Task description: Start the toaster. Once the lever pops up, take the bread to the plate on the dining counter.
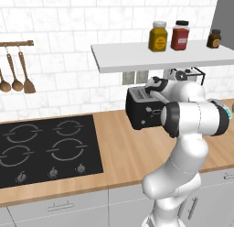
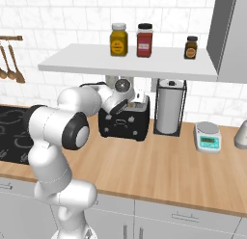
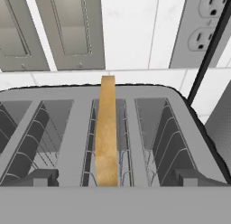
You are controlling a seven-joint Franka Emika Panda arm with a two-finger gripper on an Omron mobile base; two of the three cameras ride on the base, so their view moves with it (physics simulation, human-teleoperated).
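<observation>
Black and boxy, the toaster (image 1: 142,112) sits on the wooden worktop (image 1: 123,148) under the white shelf (image 1: 155,56), with the gripper (image 2: 129,102) just above its top. From the hand view, the bread (image 3: 107,128) stands on edge in the middle slot, between the wide-open finger tips (image 3: 38,178). From the right base view, a paper-towel roll (image 2: 170,107) stands beside the toaster and a small scale (image 2: 208,137) further right; from the left, a dark hob (image 1: 45,148).

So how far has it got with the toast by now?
Little looks done: the bread stands on edge in the toaster, ungripped. In hand: the open gripper hovers right above the slots, a fingertip each side of the slice. Left: grasping it and carrying it to the plate. Whether toasting is finished, I can't tell.
</observation>
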